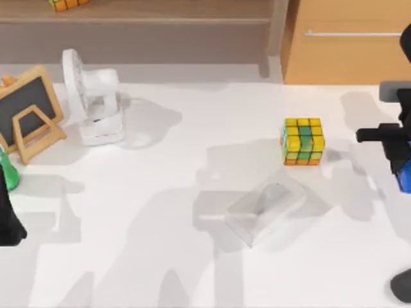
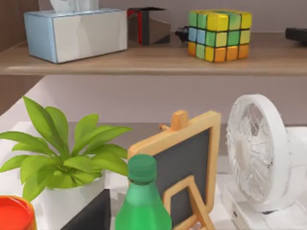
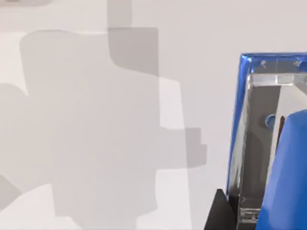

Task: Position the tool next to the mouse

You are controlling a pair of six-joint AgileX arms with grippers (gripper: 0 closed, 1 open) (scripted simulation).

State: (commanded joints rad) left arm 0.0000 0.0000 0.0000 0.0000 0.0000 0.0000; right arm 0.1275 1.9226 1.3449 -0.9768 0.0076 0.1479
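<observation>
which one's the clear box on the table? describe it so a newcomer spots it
Start from the white table in the top view and find the colourful cube toward its right. Just below-left of it lies the clear box, apart from the cube, low and see-through, so the tabletop shows through it.

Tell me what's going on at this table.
The right gripper is at the table's right edge, right at the blue tool; whether it has a grip on it cannot be told. The mouse lies at the near right corner, apart from the tool, so the placing is not yet done. The left arm is parked at the left edge, by the green bottle.
</observation>
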